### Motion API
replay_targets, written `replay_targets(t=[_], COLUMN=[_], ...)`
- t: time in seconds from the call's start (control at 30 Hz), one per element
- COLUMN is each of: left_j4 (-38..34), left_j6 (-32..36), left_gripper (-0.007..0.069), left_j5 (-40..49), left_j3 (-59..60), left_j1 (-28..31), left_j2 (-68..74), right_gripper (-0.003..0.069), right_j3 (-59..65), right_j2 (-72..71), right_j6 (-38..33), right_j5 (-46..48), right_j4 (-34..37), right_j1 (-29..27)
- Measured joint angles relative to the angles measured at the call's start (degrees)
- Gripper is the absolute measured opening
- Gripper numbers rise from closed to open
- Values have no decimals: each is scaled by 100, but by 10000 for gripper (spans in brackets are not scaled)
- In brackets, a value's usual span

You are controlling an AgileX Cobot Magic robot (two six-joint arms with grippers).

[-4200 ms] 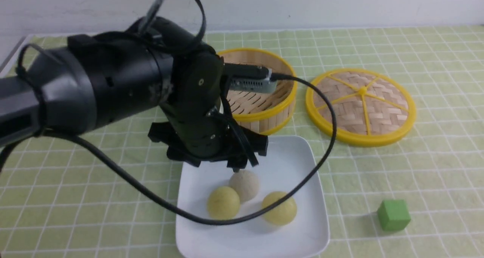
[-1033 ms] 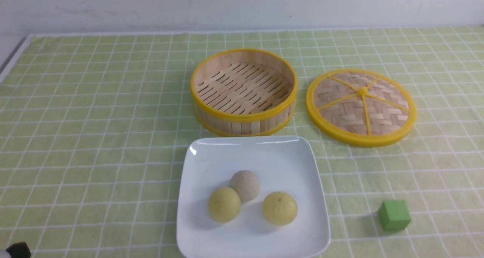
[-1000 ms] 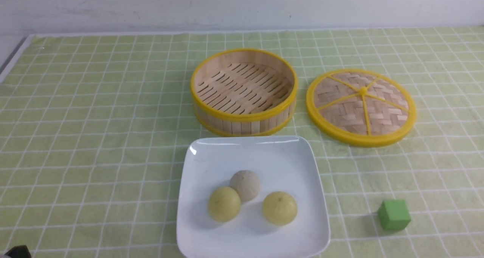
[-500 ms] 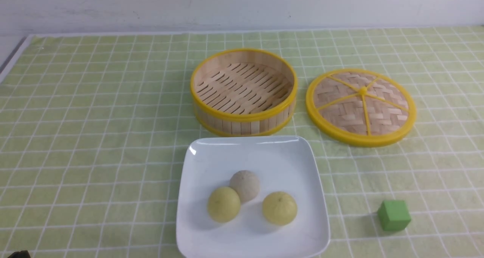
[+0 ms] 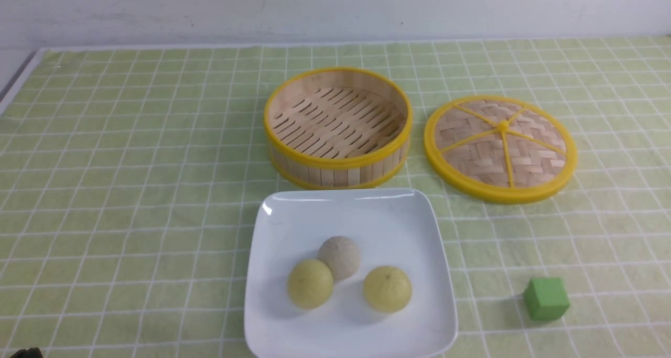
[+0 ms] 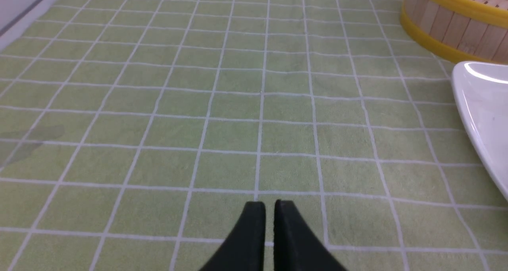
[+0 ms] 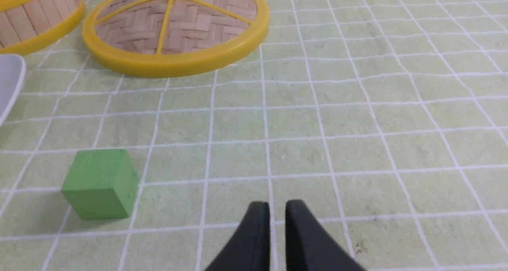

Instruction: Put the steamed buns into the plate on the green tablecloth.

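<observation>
Three steamed buns lie in the white square plate (image 5: 388,211) on the green tablecloth (image 5: 131,190): an off-white bun (image 5: 339,257), a pale yellow bun (image 5: 310,283) and a second yellow bun (image 5: 387,289). My left gripper (image 6: 270,204) is shut and empty, low over bare cloth, with the plate's corner (image 6: 482,100) off to one side of it. My right gripper (image 7: 277,204) is slightly open and empty over bare cloth. Only a dark sliver of the left arm (image 5: 23,353) shows in the front view's bottom left corner.
An empty bamboo steamer basket (image 5: 338,127) stands behind the plate; its woven lid (image 5: 500,147) lies to the right. A green cube (image 5: 545,298) sits right of the plate, also in the right wrist view (image 7: 101,183). The cloth's left edge (image 5: 21,75) borders a grey strip.
The left arm, above the plate 4.2 s ago, has withdrawn to the bottom left corner and slid a little further out of view over the last second. The buns have not moved.
</observation>
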Motion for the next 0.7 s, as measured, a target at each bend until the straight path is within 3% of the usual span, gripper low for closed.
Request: replay_targets(t=[0.7], left_j4=[90], left_j6=[0], left_gripper=[73], left_j5=[11], left_j3=[0], left_j1=[0], left_j2=[0], right_gripper=[116], right_j3=[0], right_j2=[0], right_j6=[0], right_j5=[0], right_j4=[0], right_j1=[-25])
